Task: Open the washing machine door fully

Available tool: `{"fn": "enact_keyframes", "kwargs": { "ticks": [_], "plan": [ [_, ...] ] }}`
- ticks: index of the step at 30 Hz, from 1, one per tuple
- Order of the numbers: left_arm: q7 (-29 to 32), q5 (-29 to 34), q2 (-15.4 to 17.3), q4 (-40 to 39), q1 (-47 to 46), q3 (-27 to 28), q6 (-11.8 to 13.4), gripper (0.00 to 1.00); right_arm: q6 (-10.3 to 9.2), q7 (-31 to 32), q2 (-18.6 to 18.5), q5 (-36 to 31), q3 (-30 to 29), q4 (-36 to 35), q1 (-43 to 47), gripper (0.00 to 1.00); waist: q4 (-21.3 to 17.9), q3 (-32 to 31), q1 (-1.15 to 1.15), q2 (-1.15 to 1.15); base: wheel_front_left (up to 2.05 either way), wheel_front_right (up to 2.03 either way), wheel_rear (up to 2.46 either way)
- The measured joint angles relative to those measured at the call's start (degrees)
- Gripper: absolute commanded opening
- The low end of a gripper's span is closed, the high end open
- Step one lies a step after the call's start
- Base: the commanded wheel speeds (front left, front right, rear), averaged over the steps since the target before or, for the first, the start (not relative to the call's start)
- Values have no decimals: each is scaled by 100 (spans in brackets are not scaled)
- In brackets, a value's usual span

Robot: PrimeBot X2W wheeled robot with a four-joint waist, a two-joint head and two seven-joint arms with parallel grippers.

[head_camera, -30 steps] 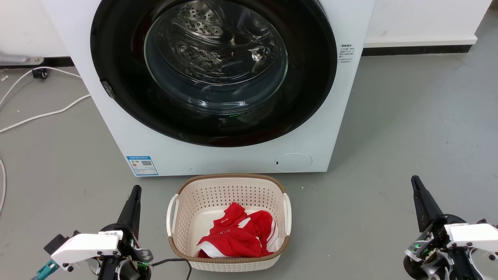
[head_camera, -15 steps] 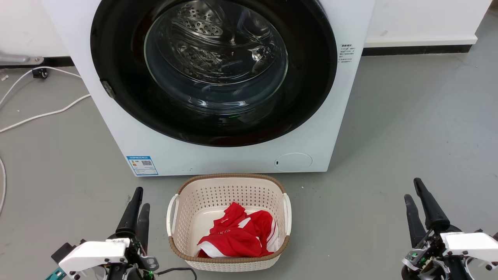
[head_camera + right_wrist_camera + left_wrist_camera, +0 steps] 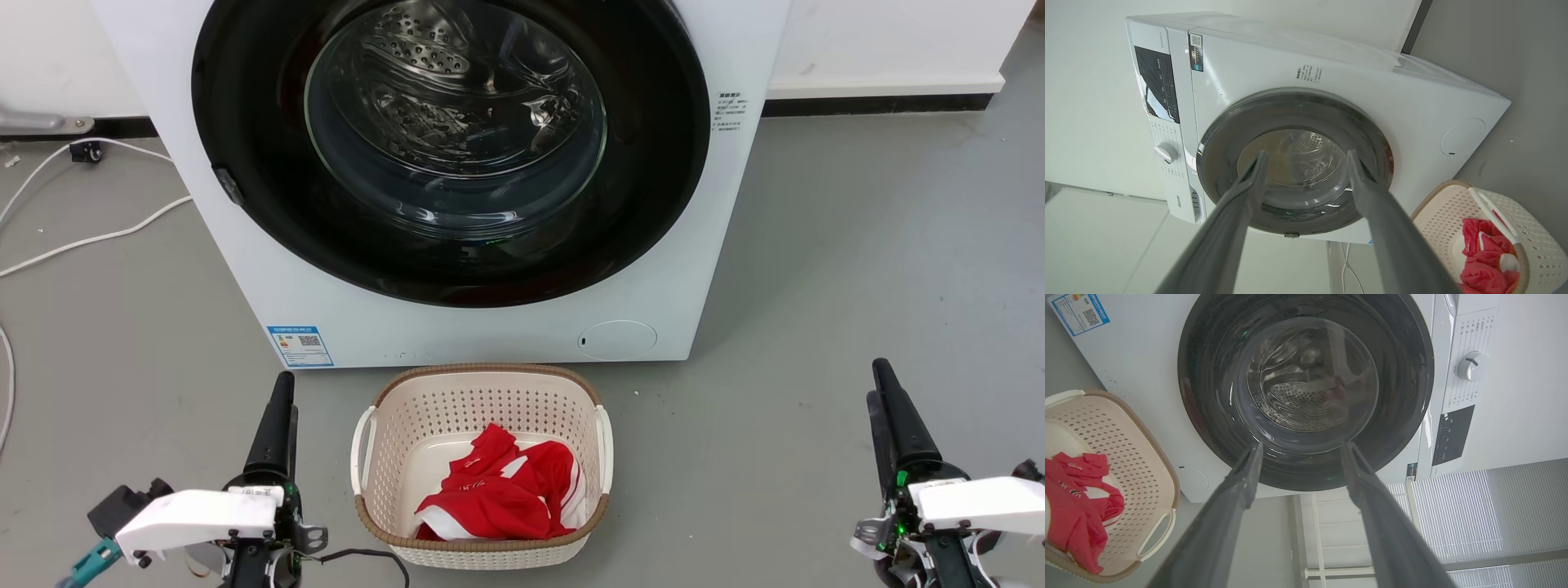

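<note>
The white washing machine (image 3: 490, 335) stands straight ahead in the head view. Its washing machine door (image 3: 653, 163), a glossy black ring around a clear glass bowl (image 3: 457, 122), lies shut and flush against the front, with a small metal fitting (image 3: 229, 186) on its left rim. My left gripper (image 3: 282, 384) hovers over the floor at lower left, well short of the machine. In the left wrist view the left gripper (image 3: 1301, 447) is open and empty, pointing at the door (image 3: 1208, 396). My right gripper (image 3: 878, 371) hangs at lower right. The right gripper (image 3: 1306, 154) is likewise open and empty, facing the door (image 3: 1216, 134).
A cream perforated basket (image 3: 482, 384) holding a red and white garment (image 3: 498, 490) sits on the grey floor between the grippers, just before the machine. White cables (image 3: 90, 239) trail on the floor at left. A round white service cover (image 3: 616, 339) and blue label (image 3: 300, 346) sit low on the front.
Half a second ago both grippers showed two fingers side by side in the head view; now each pair lines up edge-on. The right gripper sits slightly higher. The door has not moved.
</note>
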Motion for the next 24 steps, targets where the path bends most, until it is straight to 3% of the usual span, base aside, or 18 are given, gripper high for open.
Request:
{"fn": "enact_keyframes", "kwargs": {
  "ticks": [11, 24],
  "plan": [
    [-276, 1850, -1, -402, -15, -100, 112, 100, 0, -283, 3, -2281, 107, -382, 59, 100, 23, 4, 0, 0, 0, 0, 0],
    [-530, 3442, 0, -450, -17, -324, 334, 100, 0, -508, 5, -3873, 90, -453, 140, 100, 43, -5, 0, 0, 0, 0, 0]
  ]
}}
